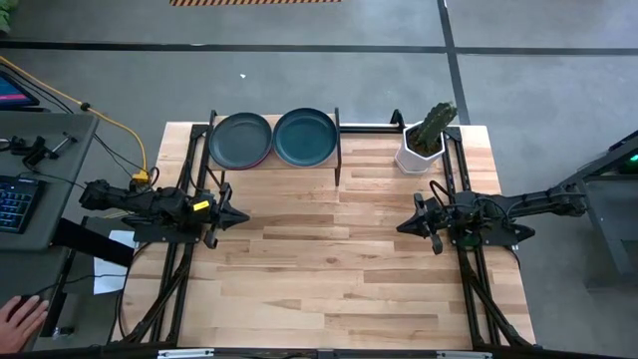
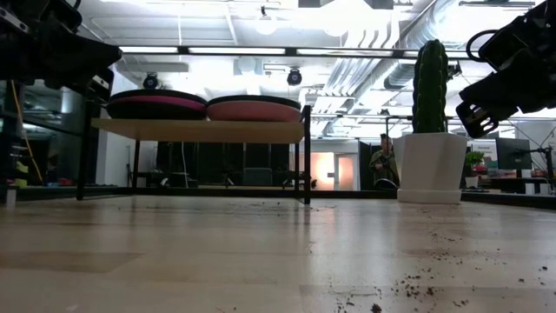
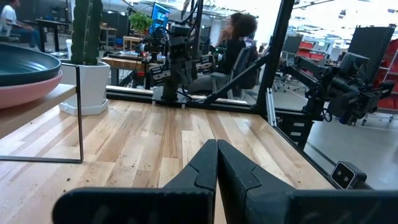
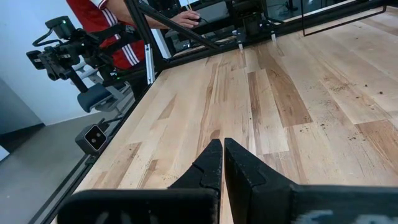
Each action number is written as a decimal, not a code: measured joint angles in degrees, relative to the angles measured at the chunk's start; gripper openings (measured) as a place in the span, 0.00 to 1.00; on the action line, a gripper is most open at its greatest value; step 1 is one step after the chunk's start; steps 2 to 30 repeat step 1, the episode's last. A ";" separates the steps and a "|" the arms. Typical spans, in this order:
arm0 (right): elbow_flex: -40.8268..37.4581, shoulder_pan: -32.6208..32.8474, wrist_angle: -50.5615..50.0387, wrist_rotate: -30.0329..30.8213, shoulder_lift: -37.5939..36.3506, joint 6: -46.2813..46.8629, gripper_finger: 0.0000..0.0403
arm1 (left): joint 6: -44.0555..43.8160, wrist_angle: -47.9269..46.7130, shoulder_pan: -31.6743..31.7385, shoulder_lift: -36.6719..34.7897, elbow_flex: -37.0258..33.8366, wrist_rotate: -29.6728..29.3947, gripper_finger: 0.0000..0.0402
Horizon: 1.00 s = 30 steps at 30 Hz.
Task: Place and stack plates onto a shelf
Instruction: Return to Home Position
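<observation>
Two stacks of plates rest side by side on the light-wood shelf at the table's far edge. The left stack has a dark grey-green plate on top with magenta below; the right stack has a dark teal plate on top with light pink below. The other plates are hidden in the stacks. My left gripper hovers shut over the table's left side, holding nothing. My right gripper hovers shut over the table's right side, also holding nothing.
A white hexagonal pot with a cactus stands right of the shelf at the far edge. Specks of soil lie on the tabletop. A person's hand rests off the table at near left. Bare wood lies between the arms.
</observation>
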 joint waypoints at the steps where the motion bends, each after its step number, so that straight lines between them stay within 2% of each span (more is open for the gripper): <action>1: 0.00 -0.01 0.00 0.00 0.01 0.00 0.00 | 0.00 -0.01 0.01 0.00 0.00 -0.02 0.00; 30: 0.00 -0.01 0.00 0.00 0.01 0.00 0.00 | 0.00 -0.01 0.01 0.00 0.00 -0.02 0.00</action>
